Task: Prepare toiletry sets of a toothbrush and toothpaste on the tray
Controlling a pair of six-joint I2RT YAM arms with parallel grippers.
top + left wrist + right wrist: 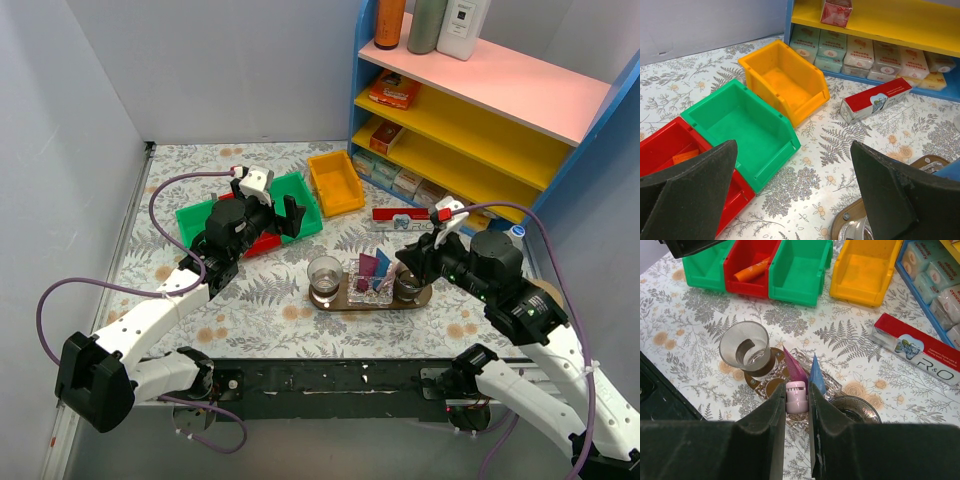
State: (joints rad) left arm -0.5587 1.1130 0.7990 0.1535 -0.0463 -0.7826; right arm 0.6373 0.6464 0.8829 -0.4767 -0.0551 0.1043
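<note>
The dark wooden tray [340, 303] lies between the arms and carries a clear glass [745, 347] at its left end and a darker glass [855, 410] at its right. In a cut-glass dish [832, 385] in the middle stand the magenta toothpaste [794, 365] and the blue toothpaste [817, 375]. My right gripper [796, 390] hangs over the dish, shut on the pale pink slotted end of a toothbrush [796, 399]. My left gripper [794, 146] is wide open and holds nothing, above the table between the green bin [745, 125] and the tray's left end [850, 220].
A red bin [747, 262] holding an orange item sits between two green bins, and a yellow bin [865, 270] stands to their right. A red-and-white carton [917, 352] lies before the blue shelf unit [470, 120], which is stocked with boxes.
</note>
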